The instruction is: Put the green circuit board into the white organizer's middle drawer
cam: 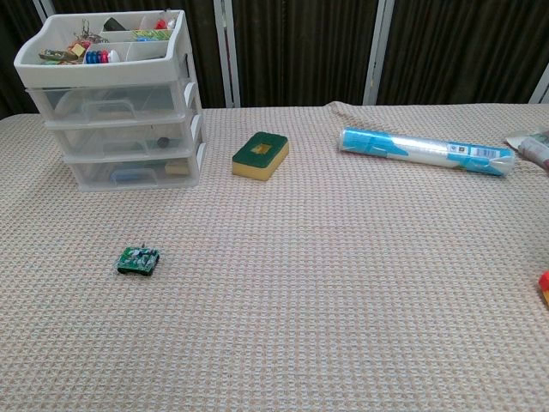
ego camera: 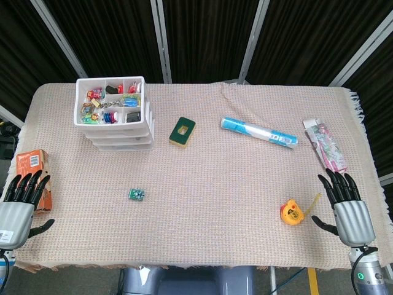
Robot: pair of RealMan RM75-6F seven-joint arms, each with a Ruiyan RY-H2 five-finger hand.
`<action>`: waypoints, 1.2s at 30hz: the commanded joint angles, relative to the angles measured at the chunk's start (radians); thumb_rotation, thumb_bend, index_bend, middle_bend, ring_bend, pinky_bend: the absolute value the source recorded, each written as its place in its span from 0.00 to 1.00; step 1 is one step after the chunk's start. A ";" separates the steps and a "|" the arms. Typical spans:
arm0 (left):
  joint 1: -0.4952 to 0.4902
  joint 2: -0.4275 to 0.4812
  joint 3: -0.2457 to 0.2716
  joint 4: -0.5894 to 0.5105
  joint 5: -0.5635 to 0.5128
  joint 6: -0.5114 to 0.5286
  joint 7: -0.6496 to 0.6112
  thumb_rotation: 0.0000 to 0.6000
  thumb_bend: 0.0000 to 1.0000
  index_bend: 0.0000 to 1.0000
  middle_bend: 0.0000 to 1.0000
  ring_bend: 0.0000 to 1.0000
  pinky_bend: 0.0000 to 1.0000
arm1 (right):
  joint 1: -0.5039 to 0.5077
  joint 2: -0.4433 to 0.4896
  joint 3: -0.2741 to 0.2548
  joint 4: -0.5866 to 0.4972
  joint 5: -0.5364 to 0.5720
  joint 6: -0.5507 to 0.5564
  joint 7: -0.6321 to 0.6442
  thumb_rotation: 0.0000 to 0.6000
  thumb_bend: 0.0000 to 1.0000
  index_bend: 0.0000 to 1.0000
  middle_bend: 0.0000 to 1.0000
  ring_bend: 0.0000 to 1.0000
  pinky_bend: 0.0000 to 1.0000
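While drawers sit closed, circuit board (ego camera: 137, 195) untouched

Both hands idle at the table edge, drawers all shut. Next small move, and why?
Probably reach the left hand toward the white organizer to pull its middle drawer open. All drawers look closed, so the green circuit board has nowhere to go yet. The left hand is open and on the organizer's side; the right hand sits far across the table.
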 commanded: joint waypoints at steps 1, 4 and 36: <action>0.001 0.000 0.001 -0.001 0.000 0.000 0.003 1.00 0.02 0.00 0.00 0.00 0.00 | -0.001 0.001 0.000 -0.001 0.001 0.001 0.003 1.00 0.00 0.08 0.00 0.00 0.00; 0.001 0.001 0.003 -0.006 -0.002 -0.002 0.002 1.00 0.02 0.00 0.00 0.00 0.00 | -0.001 0.002 0.000 0.000 -0.002 0.003 0.004 1.00 0.00 0.08 0.00 0.00 0.00; -0.104 -0.013 -0.095 -0.166 -0.190 -0.170 -0.189 1.00 0.71 0.00 0.92 0.87 0.63 | -0.004 0.003 -0.002 -0.005 0.003 0.000 -0.010 1.00 0.00 0.09 0.00 0.00 0.00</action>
